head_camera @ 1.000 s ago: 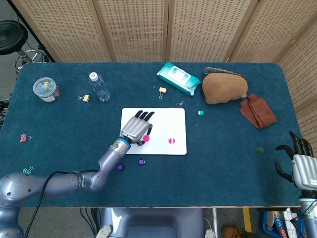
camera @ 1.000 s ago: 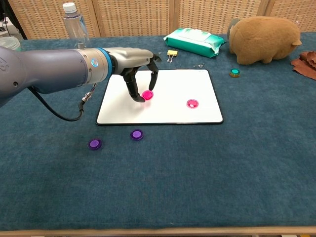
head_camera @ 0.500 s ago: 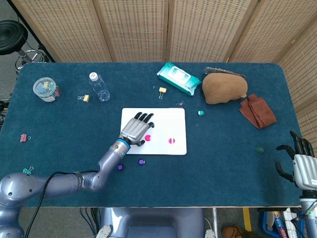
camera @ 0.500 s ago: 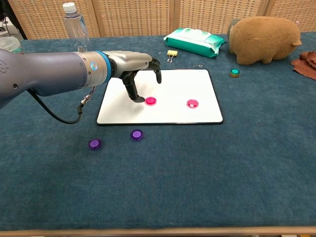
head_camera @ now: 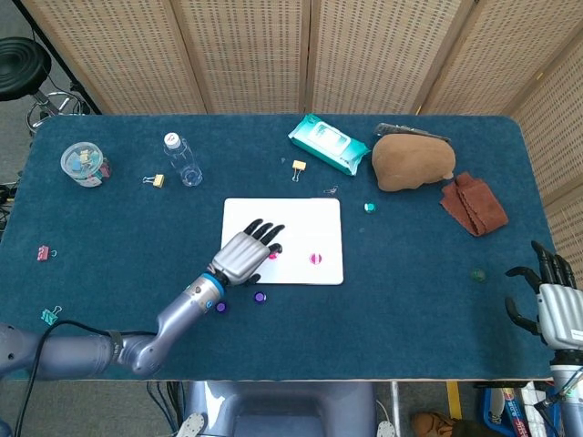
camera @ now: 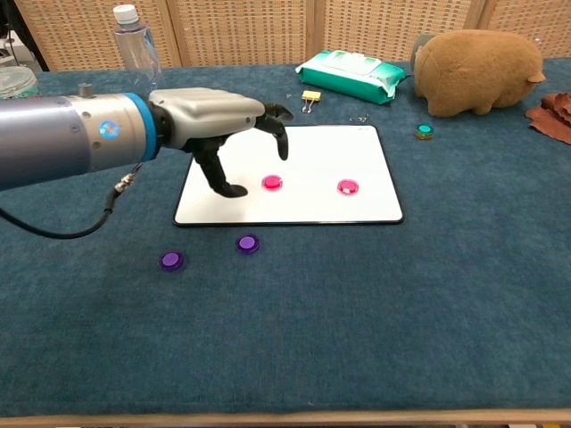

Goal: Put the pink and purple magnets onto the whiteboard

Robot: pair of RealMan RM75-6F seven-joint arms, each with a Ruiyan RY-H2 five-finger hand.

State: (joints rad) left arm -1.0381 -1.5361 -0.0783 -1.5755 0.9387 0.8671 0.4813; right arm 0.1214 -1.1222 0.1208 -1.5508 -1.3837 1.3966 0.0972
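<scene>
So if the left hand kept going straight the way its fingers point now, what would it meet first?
The left hand points across the whiteboard toward its far right. Probably the board's surface first, toward its far side, though the hand's height above the board is unclear.

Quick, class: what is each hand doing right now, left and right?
Left hand: open, holding nothing, above the whiteboard.
Right hand: open, fingers apart, holding nothing, at the table's edge.

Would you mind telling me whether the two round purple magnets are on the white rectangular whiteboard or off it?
Off it. Both purple magnets lie on the blue cloth in front of the whiteboard, clear of its near edge.
</scene>
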